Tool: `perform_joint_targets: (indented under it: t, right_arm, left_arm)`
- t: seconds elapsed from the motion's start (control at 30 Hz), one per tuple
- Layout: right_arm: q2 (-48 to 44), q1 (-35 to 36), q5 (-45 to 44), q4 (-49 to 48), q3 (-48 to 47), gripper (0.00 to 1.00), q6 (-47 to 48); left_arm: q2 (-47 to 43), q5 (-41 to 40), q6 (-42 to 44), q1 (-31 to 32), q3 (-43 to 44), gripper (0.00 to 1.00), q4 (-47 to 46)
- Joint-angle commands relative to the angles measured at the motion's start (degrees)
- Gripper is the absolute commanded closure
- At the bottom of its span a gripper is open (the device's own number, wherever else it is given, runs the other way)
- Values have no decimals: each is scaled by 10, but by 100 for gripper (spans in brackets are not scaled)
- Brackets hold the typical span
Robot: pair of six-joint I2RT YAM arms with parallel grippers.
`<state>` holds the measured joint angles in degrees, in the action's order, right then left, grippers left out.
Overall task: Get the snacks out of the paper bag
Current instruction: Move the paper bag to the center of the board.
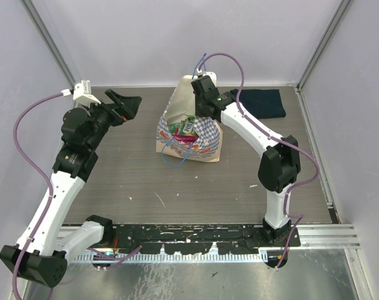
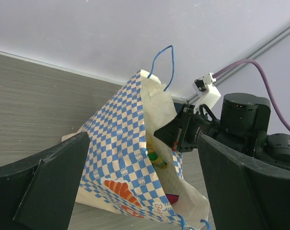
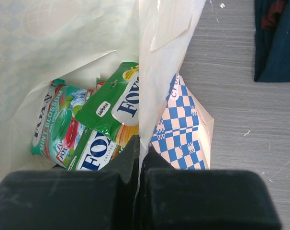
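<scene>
A: Where do we find the snacks (image 3: 115,105)?
B: Inside the paper bag (image 1: 205,142), mid-tabletop (image 1: 177,194). Our right claw (image 3: 140,160) pinches its wall; our left claw (image 1: 126,102) hangs apart, jaws spread wide.

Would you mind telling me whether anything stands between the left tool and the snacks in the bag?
Yes: the checkered wall of the paper bag faces the open left tool. The snacks lie inside, seen only through the mouth, whose rim the right tool pinches.
</scene>
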<state>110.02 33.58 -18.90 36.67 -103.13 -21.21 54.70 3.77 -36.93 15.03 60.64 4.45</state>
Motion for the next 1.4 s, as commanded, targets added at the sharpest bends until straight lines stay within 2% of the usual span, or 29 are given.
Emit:
perform_joint_targets:
  t: [0.0, 0.23, 0.57, 0.77, 0.83, 0.97, 1.07, 1.17, 1.33, 1.37]
  right_arm:
    - [13, 6, 13, -34, -53, 99, -9]
    - [40, 6, 10, -20, -105, 99, 2]
    - [43, 6, 3, -19, -106, 99, 8]
    - [52, 5, -1, -16, -127, 99, 19]
    - [59, 4, -3, -11, -143, 99, 27]
    - [73, -5, -3, 7, -190, 99, 38]
    - [74, -14, 3, 12, -203, 100, 43]
    - [61, -19, 11, 9, -191, 99, 43]
    - [22, -26, 14, -13, -130, 100, 40]
    - [14, -28, 14, -14, -123, 100, 38]
  left_arm:
    - [-9, -9, -11, 1, 28, 2, -9]
    - [-3, -21, -23, 2, 33, 2, -2]
    - [19, -53, -23, 12, 48, 2, 22]
    - [16, -46, -18, 12, 53, 2, 24]
    - [15, -37, 8, 12, 48, 2, 20]
    - [16, -62, 118, 2, 28, 2, 2]
    - [35, 10, 235, -6, 59, 2, 26]
    - [39, 153, 357, -7, 72, 2, 67]
    - [23, 252, 420, -7, 73, 2, 118]
    - [27, 305, 438, -6, 88, 2, 149]
